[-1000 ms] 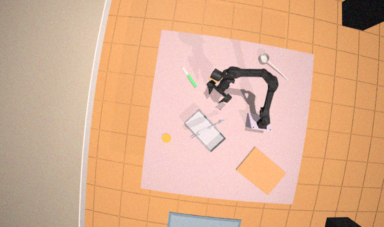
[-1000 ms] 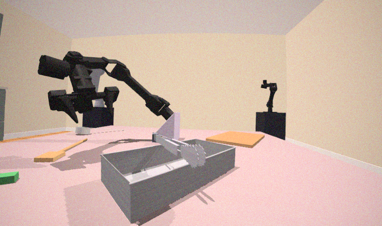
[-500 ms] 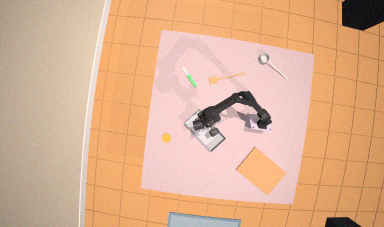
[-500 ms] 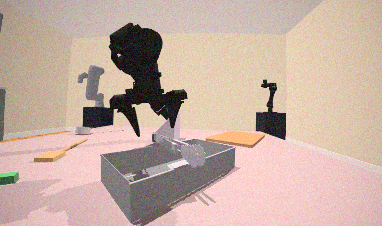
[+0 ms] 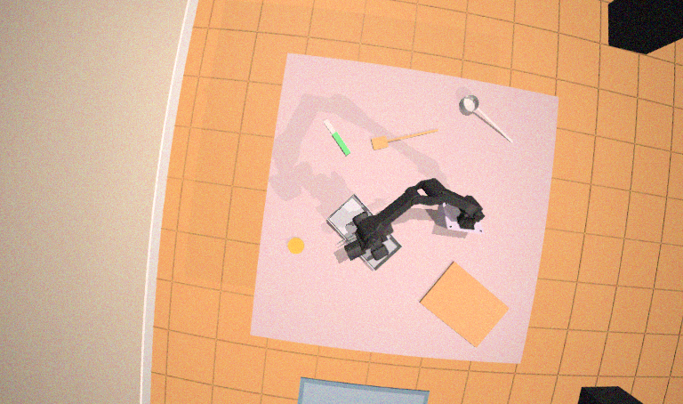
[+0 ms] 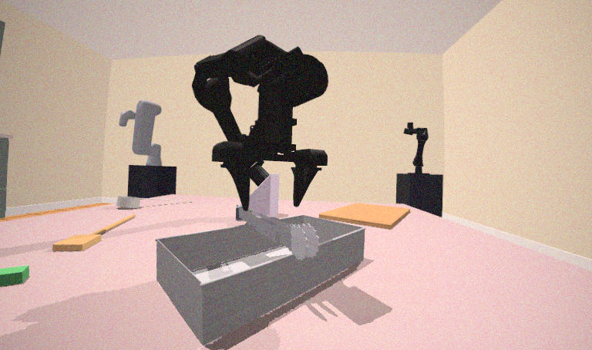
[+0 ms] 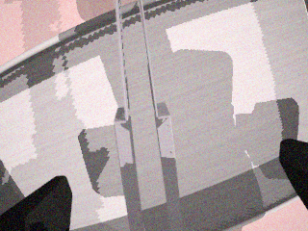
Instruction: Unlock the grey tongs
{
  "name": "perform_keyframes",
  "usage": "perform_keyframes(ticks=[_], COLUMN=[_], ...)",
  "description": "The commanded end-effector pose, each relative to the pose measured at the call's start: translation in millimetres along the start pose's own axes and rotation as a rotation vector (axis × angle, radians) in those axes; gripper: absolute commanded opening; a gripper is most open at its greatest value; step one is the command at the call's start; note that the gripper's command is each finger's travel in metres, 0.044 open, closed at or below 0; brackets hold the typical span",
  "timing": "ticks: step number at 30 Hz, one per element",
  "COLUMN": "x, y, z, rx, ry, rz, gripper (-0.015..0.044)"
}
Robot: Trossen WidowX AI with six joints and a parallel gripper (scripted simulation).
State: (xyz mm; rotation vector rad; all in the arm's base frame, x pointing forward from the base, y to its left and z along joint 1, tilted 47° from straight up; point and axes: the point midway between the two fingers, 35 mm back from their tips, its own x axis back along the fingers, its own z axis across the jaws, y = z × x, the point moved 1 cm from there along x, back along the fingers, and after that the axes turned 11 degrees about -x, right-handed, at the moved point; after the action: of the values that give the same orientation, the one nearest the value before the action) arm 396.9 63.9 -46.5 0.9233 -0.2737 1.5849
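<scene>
Carrying the whole setup, the counter point(image 5: 312, 303) point(image 6: 480, 294) point(image 7: 269, 222) leaves the board well apart from the tin, likely as a laying spot. My arm point(image 5: 397, 211) point(image 6: 261, 58) arches over, wrist down, presumably for a straddling grasp. Wooden board point(image 5: 465, 303) point(image 6: 366, 215) lies flat, good for leaving the tongs open. Roasting tin point(image 5: 347, 212) point(image 6: 244, 294) point(image 7: 217, 204) props the tongs point(image 5: 343, 242) point(image 6: 304, 241) point(image 7: 149, 63) crosswise, probably giving my fingers side access. My gripper point(image 5: 365, 251) point(image 6: 271, 206) point(image 7: 175, 161) points down, spread wide and holding nothing; its fingertips stand either side of the tongs, lined up to squeeze.
</scene>
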Motion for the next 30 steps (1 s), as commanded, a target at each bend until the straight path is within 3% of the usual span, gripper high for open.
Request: perform_keyframes(ticks=[1,30], x=[1,-36], y=[-6,-8], z=[6,7], rx=[-0.004,-0.004], ry=[0.004,0.004], rz=[0.006,0.007], gripper=[0.044,0.044])
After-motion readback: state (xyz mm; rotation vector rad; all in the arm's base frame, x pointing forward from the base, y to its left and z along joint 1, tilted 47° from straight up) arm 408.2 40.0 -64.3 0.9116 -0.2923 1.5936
